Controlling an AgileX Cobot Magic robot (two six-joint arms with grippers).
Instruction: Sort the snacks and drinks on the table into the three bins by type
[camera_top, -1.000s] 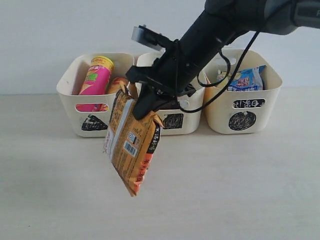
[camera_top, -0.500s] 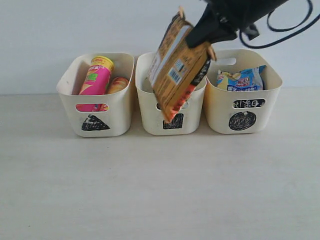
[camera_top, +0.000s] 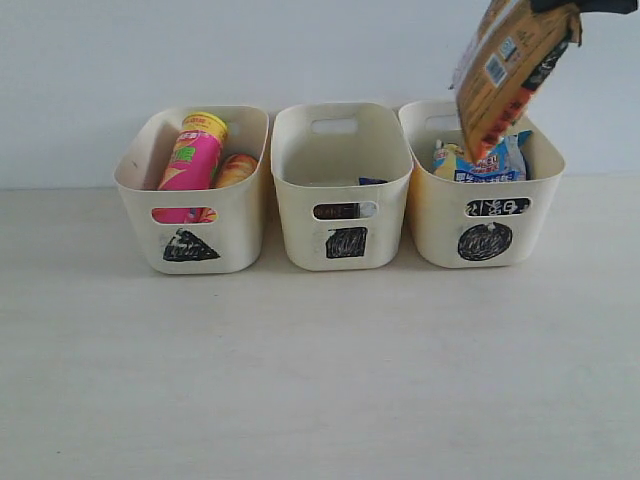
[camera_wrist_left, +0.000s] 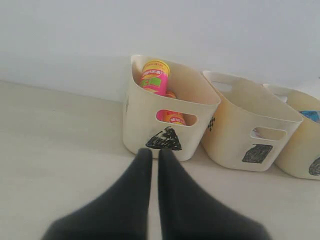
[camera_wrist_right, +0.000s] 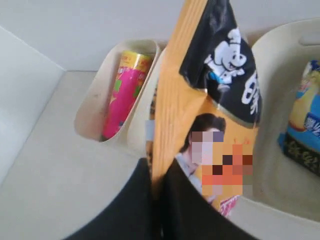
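Observation:
Three cream bins stand in a row: triangle bin (camera_top: 225, 235), square bin (camera_top: 300, 230), circle bin (camera_top: 435, 225). My right gripper (camera_top: 575, 6), at the top edge of the exterior view, is shut on the edge of an orange-brown noodle packet (camera_top: 510, 70). The packet hangs tilted, with its lower corner over the circle bin's opening. In the right wrist view the gripper (camera_wrist_right: 157, 167) pinches the packet (camera_wrist_right: 200, 100). A pink chip tube (camera_top: 192, 160) and a yellow one (camera_top: 232, 170) lie in the triangle bin. My left gripper (camera_wrist_left: 155, 154) is shut and empty, low before the triangle bin (camera_wrist_left: 145, 110).
A blue-and-yellow wrapped packet lies in the circle bin. Something dark (camera_top: 372, 181) lies low in the square bin. A white wall rises right behind the bins. The pale tabletop (camera_top: 320, 380) stretches in front of them.
My right gripper has lifted the noodle packet from in front of the square bin and carried it up and right, to above the circle bin. The left gripper stays shut.

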